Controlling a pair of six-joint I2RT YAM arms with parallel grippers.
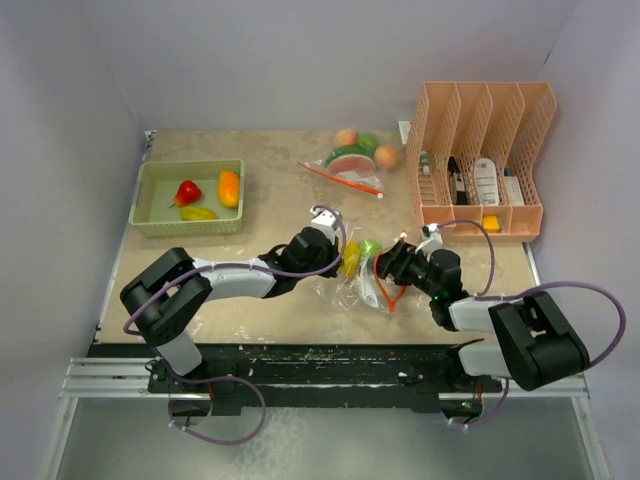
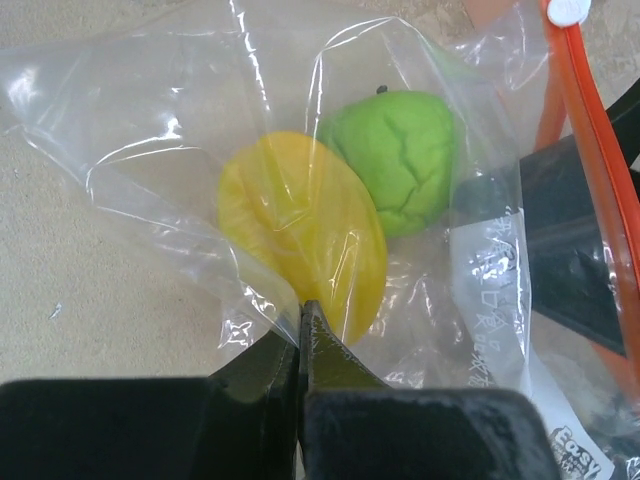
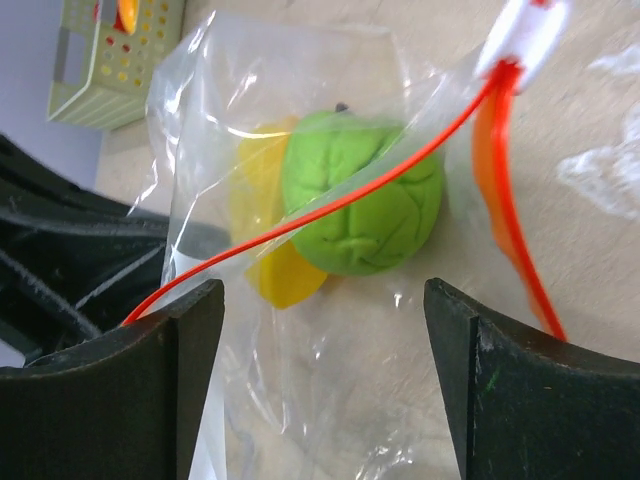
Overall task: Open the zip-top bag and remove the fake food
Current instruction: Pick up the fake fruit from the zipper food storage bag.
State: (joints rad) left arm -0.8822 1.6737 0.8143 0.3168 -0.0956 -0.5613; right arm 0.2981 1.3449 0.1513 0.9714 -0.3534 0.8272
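The clear zip-top bag (image 1: 368,278) lies mid-table between both arms. Inside it are two pieces of fake food, a yellow one (image 2: 300,235) and a green one (image 2: 400,170). My left gripper (image 2: 300,312) is shut, pinching the bag's film just before the yellow piece. At the bag's mouth my right gripper (image 3: 325,300) stands open, a finger on each side and nothing gripped. The orange zip strip (image 3: 330,210) crosses in front of the green food (image 3: 365,195), its other half runs down the right, and the white slider (image 3: 525,30) sits at the top. In the top view the left gripper (image 1: 338,262) and right gripper (image 1: 386,268) face each other.
A green basket (image 1: 150,215) at the back left holds red, orange and yellow toy foods. A second bag (image 1: 350,165) with several fruits lies at the back centre. A peach file organizer (image 1: 483,160) with bottles stands at the back right.
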